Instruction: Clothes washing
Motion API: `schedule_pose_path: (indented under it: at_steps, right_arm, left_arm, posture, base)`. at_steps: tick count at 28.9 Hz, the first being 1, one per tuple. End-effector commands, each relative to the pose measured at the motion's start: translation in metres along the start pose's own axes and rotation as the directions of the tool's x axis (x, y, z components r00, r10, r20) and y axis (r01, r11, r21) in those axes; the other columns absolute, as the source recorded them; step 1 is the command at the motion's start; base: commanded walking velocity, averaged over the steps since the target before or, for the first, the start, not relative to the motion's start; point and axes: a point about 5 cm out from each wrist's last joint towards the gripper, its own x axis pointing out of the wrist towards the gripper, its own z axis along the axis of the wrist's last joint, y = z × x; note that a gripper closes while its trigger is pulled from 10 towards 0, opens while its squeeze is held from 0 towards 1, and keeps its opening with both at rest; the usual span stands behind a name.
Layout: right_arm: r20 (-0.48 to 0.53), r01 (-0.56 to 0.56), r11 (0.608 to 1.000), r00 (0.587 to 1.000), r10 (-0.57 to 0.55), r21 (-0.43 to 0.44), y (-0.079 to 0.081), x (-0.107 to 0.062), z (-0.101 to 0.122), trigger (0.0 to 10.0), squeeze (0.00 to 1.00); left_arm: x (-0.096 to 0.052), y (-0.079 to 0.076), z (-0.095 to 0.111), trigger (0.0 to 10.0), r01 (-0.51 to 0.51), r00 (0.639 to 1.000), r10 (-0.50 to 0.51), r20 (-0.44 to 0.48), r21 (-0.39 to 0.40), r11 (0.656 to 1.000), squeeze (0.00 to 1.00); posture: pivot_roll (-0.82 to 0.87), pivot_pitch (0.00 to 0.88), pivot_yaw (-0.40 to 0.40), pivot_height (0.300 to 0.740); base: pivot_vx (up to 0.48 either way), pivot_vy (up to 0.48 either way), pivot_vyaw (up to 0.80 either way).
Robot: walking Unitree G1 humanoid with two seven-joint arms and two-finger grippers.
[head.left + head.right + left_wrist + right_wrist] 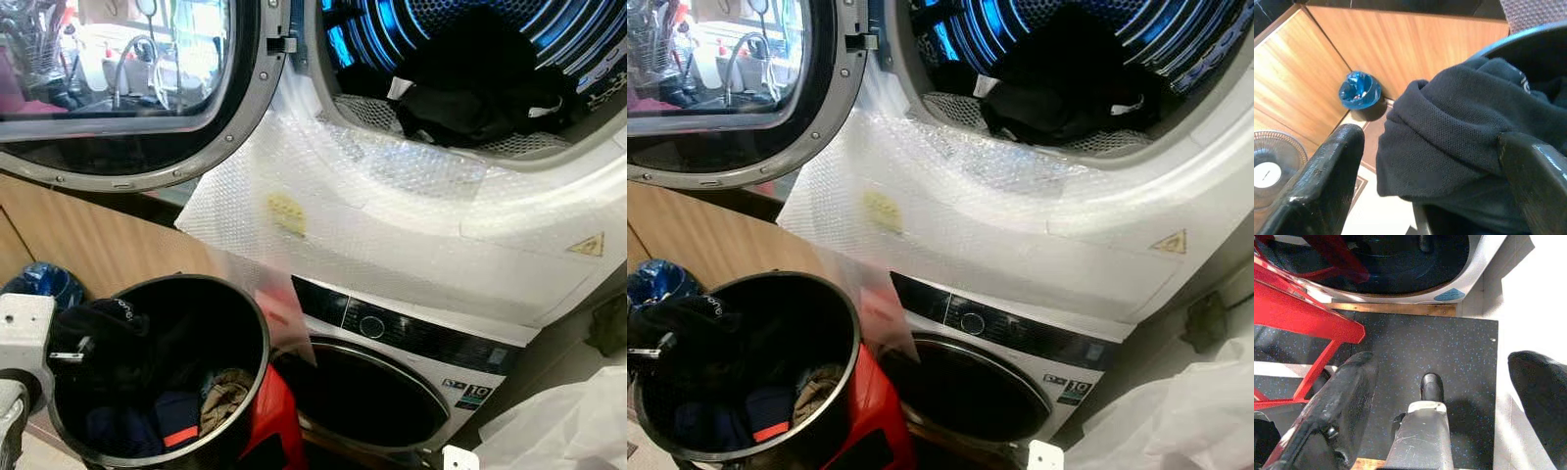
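Observation:
A black bucket (pixel 251 328) on a red stand (pixel 275 423) holds several clothes, among them a beige one (pixel 223 394). A dark navy garment (pixel 1449 127) hangs over the bucket's left rim. My left gripper (pixel 1430 186) is open, with that garment lying between its fingers (pixel 1327 181). Up above, the open dryer drum (pixel 549 29) has black clothes (pixel 470 83) heaped inside. My right gripper (pixel 1447 364) is open and empty, low down and pointing at the dark speckled floor mat (pixel 1415 347).
The round dryer door (pixel 127 78) swings open to the left. Bubble wrap (pixel 392 196) covers the dryer's front. Below is a washing machine (pixel 392 382). A blue bin (pixel 1359 90) sits by the wooden wall, a fan (pixel 1273 161) nearby, white plastic (pixel 568 411) at the right.

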Motion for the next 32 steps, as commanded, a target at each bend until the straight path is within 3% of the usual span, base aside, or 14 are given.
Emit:
schedule_pose_path:
  at_steps: [1,8,10,18,22,28,32]
  right_arm:
    - [-0.013,0.023,1.000,1.000,-0.023,0.015,-0.006,-0.001,-0.004,10.0,0.00]
    - [-0.010,0.046,0.998,0.999,-0.046,0.032,-0.012,-0.001,-0.002,10.0,0.00]
    - [-0.008,0.045,0.999,0.999,-0.045,0.028,-0.013,0.000,-0.002,10.0,0.00]
    - [-0.004,0.059,0.997,0.998,-0.059,0.040,-0.018,-0.001,0.000,10.0,0.00]
    - [-0.004,0.064,0.997,0.998,-0.063,0.048,-0.019,-0.001,0.000,10.0,0.00]
    - [-0.009,0.069,0.996,0.998,-0.068,0.051,-0.021,-0.001,-0.001,10.0,0.00]
    - [-0.011,0.068,0.997,0.998,-0.068,0.041,-0.020,-0.001,-0.001,10.0,0.00]
  left_arm:
    - [0.002,0.000,0.002,10.0,-0.003,1.000,0.003,0.008,-0.027,1.000,1.00]
    - [0.014,-0.001,0.010,10.0,-0.019,0.999,0.021,0.035,-0.070,0.997,1.00]
    - [0.020,-0.008,0.013,10.0,0.018,0.999,-0.012,0.047,-0.128,0.992,1.00]
    - [0.027,-0.009,0.012,10.0,0.007,1.000,-0.004,0.022,-0.133,0.991,1.00]
    - [0.028,-0.007,0.009,10.0,-0.031,1.000,0.030,-0.011,-0.185,0.982,1.00]
    - [0.021,0.009,0.006,10.0,-0.162,0.987,0.158,-0.037,-0.198,0.967,1.00]
    - [0.023,0.012,-0.002,10.0,-0.179,0.983,0.169,-0.067,-0.204,0.962,1.00]
  posture:
    - [0.15,0.073,-0.033,0.740]
    - [0.13,0.083,-0.046,0.740]
    - [0.12,0.083,-0.049,0.740]
    - [0.11,0.086,-0.055,0.740]
    - [0.10,0.085,-0.056,0.740]
    - [0.11,0.077,-0.058,0.740]
    - [0.11,0.074,-0.061,0.740]
  base:
    - [0.000,0.000,0.00]
    - [0.000,0.000,0.00]
    - [0.000,0.000,0.00]
    - [0.000,0.000,0.00]
    - [0.000,0.000,0.00]
    - [0.000,0.000,0.00]
    - [0.000,0.000,0.00]
